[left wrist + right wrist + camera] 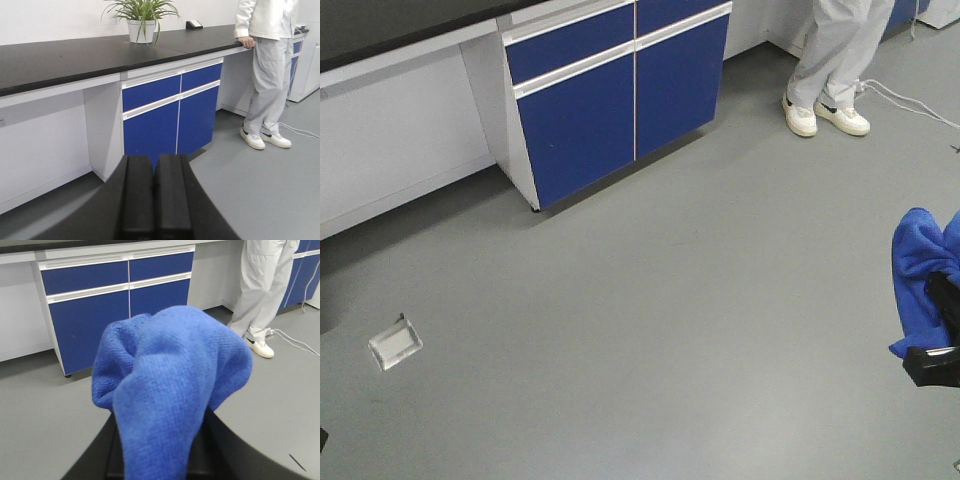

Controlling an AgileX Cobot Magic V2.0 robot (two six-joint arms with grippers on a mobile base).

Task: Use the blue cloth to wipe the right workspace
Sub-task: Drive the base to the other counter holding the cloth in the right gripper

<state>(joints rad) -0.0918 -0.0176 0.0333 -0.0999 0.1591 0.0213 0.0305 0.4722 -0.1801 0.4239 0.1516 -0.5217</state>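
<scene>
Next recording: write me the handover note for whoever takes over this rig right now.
Left hand: shut, empty.
Right hand: shut on the bunched royal-blue microfibre cloth, held in the air over the grey floor.
Matte black benchtop with the small white-faced black box: ahead, not touched by the cloth.
Done: cloth in hand.
Left: bring it to the benchtop and wipe.
Mind the person in pale clothes standing at the bench.

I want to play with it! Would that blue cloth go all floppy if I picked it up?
Probably floppy: the cloth droops in soft bunched folds, keeping no flat shape. Likely light, being small, soft fabric. Its fuzzy weave looks grippy, so it shouldn't slip easily.
</scene>
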